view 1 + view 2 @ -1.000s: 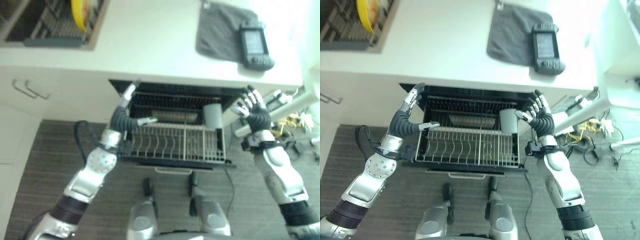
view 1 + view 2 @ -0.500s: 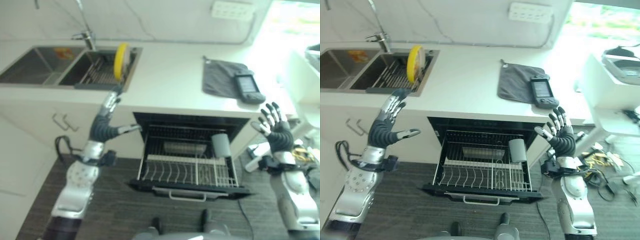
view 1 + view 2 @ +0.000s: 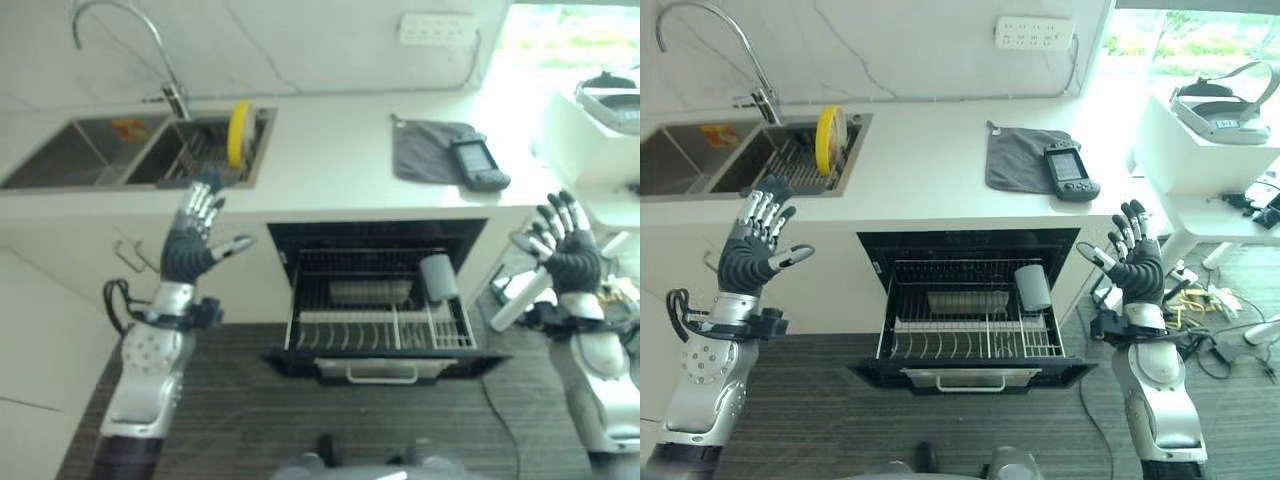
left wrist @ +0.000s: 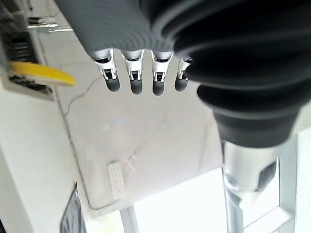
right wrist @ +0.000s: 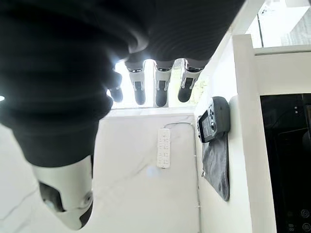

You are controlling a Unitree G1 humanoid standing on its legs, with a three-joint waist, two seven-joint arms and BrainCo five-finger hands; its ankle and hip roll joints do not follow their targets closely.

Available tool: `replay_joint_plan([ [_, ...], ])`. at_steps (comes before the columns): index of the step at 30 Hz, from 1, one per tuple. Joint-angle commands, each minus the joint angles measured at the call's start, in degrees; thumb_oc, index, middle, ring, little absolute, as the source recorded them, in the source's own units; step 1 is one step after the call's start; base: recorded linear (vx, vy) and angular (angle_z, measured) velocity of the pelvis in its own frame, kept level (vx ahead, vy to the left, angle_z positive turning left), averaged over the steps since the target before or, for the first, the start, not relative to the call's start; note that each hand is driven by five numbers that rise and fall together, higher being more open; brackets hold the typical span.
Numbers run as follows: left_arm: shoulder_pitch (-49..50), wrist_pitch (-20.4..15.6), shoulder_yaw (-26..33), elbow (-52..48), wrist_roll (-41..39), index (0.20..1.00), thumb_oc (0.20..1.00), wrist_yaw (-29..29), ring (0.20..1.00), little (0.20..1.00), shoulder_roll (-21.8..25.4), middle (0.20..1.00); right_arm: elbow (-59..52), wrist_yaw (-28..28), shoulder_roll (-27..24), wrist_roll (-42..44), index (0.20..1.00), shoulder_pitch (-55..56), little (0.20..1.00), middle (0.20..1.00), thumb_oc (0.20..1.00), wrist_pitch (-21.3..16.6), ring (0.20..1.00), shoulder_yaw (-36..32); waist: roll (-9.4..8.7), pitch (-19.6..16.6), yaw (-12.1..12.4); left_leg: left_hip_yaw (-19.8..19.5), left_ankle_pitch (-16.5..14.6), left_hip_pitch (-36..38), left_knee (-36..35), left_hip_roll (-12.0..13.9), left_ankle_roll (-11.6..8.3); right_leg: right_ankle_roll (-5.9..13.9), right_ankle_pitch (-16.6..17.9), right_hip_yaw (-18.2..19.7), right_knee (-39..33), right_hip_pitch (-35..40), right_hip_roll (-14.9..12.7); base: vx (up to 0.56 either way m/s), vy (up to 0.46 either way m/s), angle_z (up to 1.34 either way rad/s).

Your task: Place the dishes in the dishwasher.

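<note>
Both hands are up, fingers spread, holding nothing. Left hand (image 3: 752, 255) sits at the left of the right eye view, raised in front of the cabinet face just below the sink (image 3: 700, 158); fingers straight, thumb out to the side. Left wrist view agrees: fingertips (image 4: 135, 86) in a straight row with nothing past them but wall and counter. Right hand (image 3: 1133, 262) is at the right of the frame, beside the dishwasher (image 3: 975, 300) opening and clear of it; fingers straight too, and its wrist view shows a relaxed row of fingertips (image 5: 160, 97), nothing in the palm. The one dish I can make out is the yellow plate (image 3: 826, 140), upper left of the frame, standing on edge in the dark rack (image 3: 800, 158) inside the right sink basin, right of the faucet (image 3: 735, 60). Left hand is below and left of it, not touching. Dishwasher is centre frame with the lower wire rack (image 3: 970, 335) pulled out; a grey cup-like container (image 3: 1032, 287) stands at its right rear. On the white countertop (image 3: 920, 170), upper centre-right, a grey cloth (image 3: 1020, 158) lies flat with a dark handheld device (image 3: 1070, 170) on its right edge.
</note>
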Motion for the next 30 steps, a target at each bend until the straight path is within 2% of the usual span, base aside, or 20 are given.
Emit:
replay_joint_plan([
  [1, -1.23, -1.36, 0.11, -2.73, -2.1, 1.0, 1.0, -0.26, 1.0, 1.0, 1.6, 1.0, -2.78, -1.85, -0.36, 0.42, 1.0, -3.89, 1.0, 1.0, 1.0, -1.89, 1.0, -1.86, -0.38, -0.76, 0.1, 2.84, -3.61, 3.61, 5.17, -0.94, -1.67, 0.05, 10.79, -2.14, -11.54, 5.22, 3.3, 0.0, 0.027, 0.2],
  [3, -0.48, -1.49, 0.32, -3.13, -2.95, 1.0, 1.0, 0.97, 1.0, 1.0, 2.2, 1.0, -1.95, -0.96, -1.49, 1.24, 1.0, -5.89, 1.0, 1.0, 1.0, -1.92, 1.0, -1.44, -0.83, -1.5, 0.38, 3.63, -3.01, 4.32, 3.1, 1.92, -2.71, 0.03, 10.99, 0.04, -15.98, 7.19, 3.23, 0.0, 0.088, 0.0],
  [5, -0.06, -1.91, 0.68, -3.89, -4.1, 1.0, 1.0, 2.81, 1.0, 1.0, 2.32, 1.0, -2.0, 0.22, -2.48, 1.54, 1.0, -6.95, 1.0, 1.0, 1.0, -2.64, 1.0, -1.26, -1.02, -2.54, 0.54, 2.49, 0.08, 3.89, -0.06, 5.05, -4.31, 0.02, 11.89, 2.47, -18.93, 7.49, 3.22, -0.03, 0.204, -0.42],
  [6, -0.09, -2.57, 0.99, -3.79, -6.17, 1.0, 1.0, 3.84, 1.0, 1.0, 1.92, 1.0, -1.98, 1.31, -3.19, 1.02, 1.0, -7.01, 1.0, 1.0, 1.0, -3.47, 1.0, -1.38, -0.93, -3.08, 0.57, 1.82, 4.32, 2.85, -2.56, 9.32, -6.37, -0.15, 11.93, 4.27, -20.44, 7.83, 3.06, -0.03, 0.236, -0.77],
  [7, -0.06, -2.76, 1.04, -3.68, -6.62, 1.0, 1.0, 3.86, 1.0, 1.0, 1.7, 1.0, -2.03, 1.45, -3.47, 1.1, 1.0, -6.96, 1.0, 1.0, 1.0, -3.56, 1.0, -1.48, -0.89, -3.2, 0.61, 1.57, 5.46, 2.58, -3.27, 10.43, -6.88, -0.18, 11.92, 4.61, -20.78, 7.91, 2.96, -0.05, 0.304, -0.69],
  [8, 0.06, -3.36, 1.06, -3.25, -7.48, 1.0, 1.0, 3.63, 1.0, 1.0, 0.59, 1.0, -2.01, 2.1, -4.24, 1.41, 1.0, -6.8, 1.0, 1.0, 1.0, -3.64, 1.0, -2.06, -0.8, -3.32, 0.64, 1.06, 7.94, 1.34, -4.42, 13.7, -8.02, -0.21, 11.54, 5.25, -21.29, 8.14, 2.17, -0.04, 0.238, -0.68],
  [10, 0.47, -5.02, 0.86, -2.23, -7.58, 1.0, 1.0, 2.85, 1.0, 1.0, -0.33, 1.0, -1.57, 2.7, -4.95, 1.93, 1.0, -6.72, 1.0, 1.0, 1.0, -3.83, 1.0, -2.66, -0.51, -3.42, 0.48, 1.37, 8.8, 0.45, -4.77, 15.91, -8.61, -0.3, 10.98, 5.21, -21.16, 7.93, 1.61, -0.04, 0.316, -0.56],
  [11, 0.81, -6.98, 0.52, -1.56, -6.77, 1.0, 1.0, 2.57, 1.0, 1.0, -0.85, 1.0, -1.09, 3.2, -5.54, 2.41, 1.0, -6.74, 1.0, 1.0, 1.0, -4.08, 1.0, -3.22, -0.19, -3.42, 0.33, 1.43, 8.91, 0.16, -4.93, 16.86, -8.87, -0.31, 10.56, 4.91, -20.73, 7.52, 1.04, -0.04, 0.406, -0.4],
  [13, 1.42, -8.63, 0.96, -1.38, -6.66, 1.0, 1.0, 2.91, 1.0, 1.0, -1.31, 1.0, -0.38, 3.57, -5.82, 1.58, 1.0, -7.67, 1.0, 1.0, 1.0, -4.04, 1.0, -3.27, 0.63, -3.49, 0.6, -0.51, 8.27, 0.52, -4.78, 17.26, -9.21, 0.0, 10.14, 5.64, -19.42, 6.17, -0.04, -0.01, 0.598, -0.31],
  [16, 1.25, -7.97, 1.56, -0.95, -8.5, 1.0, 1.0, 3.15, 1.0, 1.0, -1.51, 1.0, 0.13, 2.84, -5.74, 0.91, 1.0, -9.5, 1.0, 1.0, 1.0, -3.52, 1.0, -2.35, 1.04, -3.65, 1.02, -1.3, 6.41, 1.38, -4.42, 16.39, -9.39, 0.82, 10.35, 6.06, -18.81, 5.77, -1.31, 0.03, 0.532, -0.12],
  [17, 0.39, -7.16, 1.45, -0.63, -9.43, 1.0, 1.0, 3.15, 1.0, 1.0, -1.44, 1.0, -0.16, 1.64, -5.6, 1.12, 1.0, -10.09, 1.0, 1.0, 1.0, -3.29, 1.0, -1.99, 0.96, -3.7, 0.97, 0.48, 4.7, 2.05, -4.09, 15.1, -9.1, 2.63, 11.23, 5.38, -18.4, 6.0, -3.64, 0.04, 0.717, 0.03],
  [18, 0.0, -7.04, 1.26, -0.45, -9.34, 1.0, 1.0, 3.15, 1.0, 1.0, -1.36, 1.0, -0.2, 1.37, -5.55, 1.21, 1.0, -10.19, 1.0, 1.0, 1.0, -3.19, 1.0, -1.93, 0.89, -3.68, 0.97, 0.67, 4.36, 2.18, -4.03, 14.77, -9.02, 3.05, 11.49, 5.21, -18.39, 6.13, -4.08, 0.02, 0.627, 0.08],
  [22, -2.36, -5.69, 0.31, -0.58, -8.23, 1.0, 1.0, 2.85, 1.0, 1.0, 0.14, 1.0, -0.83, 0.08, -5.13, 1.28, 1.0, -9.82, 1.0, 1.0, 1.0, -3.1, 1.0, -2.6, 0.29, -3.2, 1.19, 0.17, 2.37, 3.33, -4.81, 11.78, -7.57, 6.91, 13.1, 4.3, -15.65, 5.64, -8.2, 0.0, 0.489, 0.04],
  [25, -2.61, -4.46, 0.17, -0.29, -9.33, 1.0, 1.0, 1.04, 1.0, 1.0, 0.59, 1.0, -1.74, -0.61, -4.68, 1.8, 1.0, -8.17, 1.0, 1.0, 1.0, -3.34, 1.0, -3.89, -0.82, -2.94, 1.73, -1.88, 0.62, 2.92, -4.99, 8.35, -5.79, 8.3, 17.72, 3.52, -13.24, 4.36, -11.89, 0.0, 0.463, 0.28],
  [27, -3.08, -2.71, 1.07, 0.26, -10.55, 1.0, 1.0, -1.0, 1.0, 1.0, 1.31, 1.0, -1.5, -0.56, -3.7, 2.81, 1.0, -7.17, 1.0, 1.0, 1.0, -3.1, 1.0, -4.61, -1.58, -2.97, 2.43, -2.56, -0.76, 2.86, -4.99, 5.33, -3.92, 8.75, 21.63, 3.15, -12.34, 3.47, -14.59, 0.02, 0.49, 0.22],
  [28, -3.21, -2.14, 1.39, 0.24, -10.58, 1.0, 1.0, -1.49, 1.0, 1.0, 1.5, 1.0, -1.36, -0.08, -3.2, 2.76, 1.0, -7.06, 1.0, 1.0, 1.0, -2.89, 1.0, -4.7, -1.67, -3.03, 2.67, -2.51, -0.99, 2.79, -4.99, 4.72, -3.48, 8.86, 22.37, 2.95, -12.48, 3.39, -15.05, 0.0, 0.417, 0.08],
  [29, -3.37, -0.87, 1.67, -0.42, -10.6, 1.0, 1.0, -1.63, 1.0, 1.0, 1.94, 1.0, -1.21, 0.33, -1.97, 1.33, 1.0, -7.1, 1.0, 1.0, 1.0, -2.89, 1.0, -3.9, -1.89, -2.99, 3.81, -2.25, -1.55, 2.47, -4.99, 3.58, -2.71, 9.46, 24.57, 0.93, -12.06, 2.91, -16.48, -0.02, 0.304, -0.04],
  [30, -3.38, -0.7, 1.73, -0.48, -10.6, 1.0, 1.0, -1.68, 1.0, 1.0, 2.03, 1.0, -1.17, 0.42, -1.77, 0.99, 1.0, -7.12, 1.0, 1.0, 1.0, -2.89, 1.0, -3.77, -1.93, -2.98, 3.98, -2.15, -1.6, 2.42, -4.99, 3.44, -2.58, 9.53, 24.62, 0.59, -12.1, 2.92, -16.56, -0.05, 0.369, -0.31],
])
